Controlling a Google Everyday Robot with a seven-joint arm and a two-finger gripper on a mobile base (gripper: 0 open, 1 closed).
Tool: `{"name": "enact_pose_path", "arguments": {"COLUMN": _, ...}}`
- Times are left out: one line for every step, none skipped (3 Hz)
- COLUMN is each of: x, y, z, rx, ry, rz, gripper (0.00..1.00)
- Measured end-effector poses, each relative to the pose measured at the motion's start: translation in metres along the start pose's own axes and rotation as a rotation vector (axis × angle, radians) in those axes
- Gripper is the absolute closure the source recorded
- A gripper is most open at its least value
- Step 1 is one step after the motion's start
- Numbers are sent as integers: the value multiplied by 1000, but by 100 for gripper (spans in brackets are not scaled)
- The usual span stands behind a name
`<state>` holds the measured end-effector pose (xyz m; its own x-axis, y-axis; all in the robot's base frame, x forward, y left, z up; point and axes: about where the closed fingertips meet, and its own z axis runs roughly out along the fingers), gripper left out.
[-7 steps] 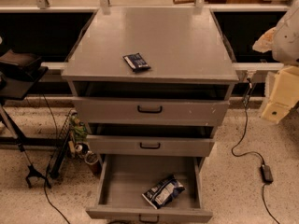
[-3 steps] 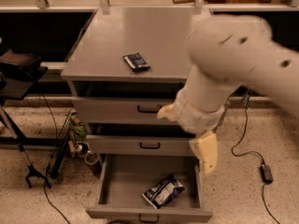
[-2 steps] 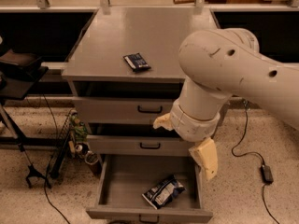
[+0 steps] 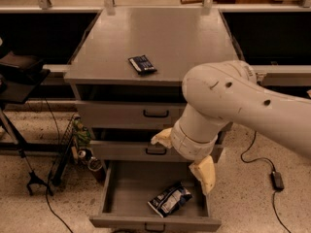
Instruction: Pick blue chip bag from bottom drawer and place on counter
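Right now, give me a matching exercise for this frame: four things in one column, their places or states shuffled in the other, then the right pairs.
Things:
1. blue chip bag
2. flat dark packet
3. gripper
4. bottom drawer

Places or states:
A. pulled out
B. lying on the counter
C. lying in the lowest drawer, near its front
D. fingers apart, in front of the middle drawer

Pairs: 1-C; 2-B; 3-D; 4-A.
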<state>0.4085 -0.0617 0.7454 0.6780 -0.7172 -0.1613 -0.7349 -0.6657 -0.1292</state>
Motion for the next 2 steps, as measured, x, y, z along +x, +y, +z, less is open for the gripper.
{"name": "enact_pose_path", "arguments": {"x": 12, "y": -45, "z": 52, "rx": 82, "ry": -29, "rz": -183, "gripper": 0}}
{"name": "enact_pose_path", "arguments": {"x": 11, "y": -98, "z": 140, "rx": 103, "ry": -84, "rz": -380, "gripper": 0}}
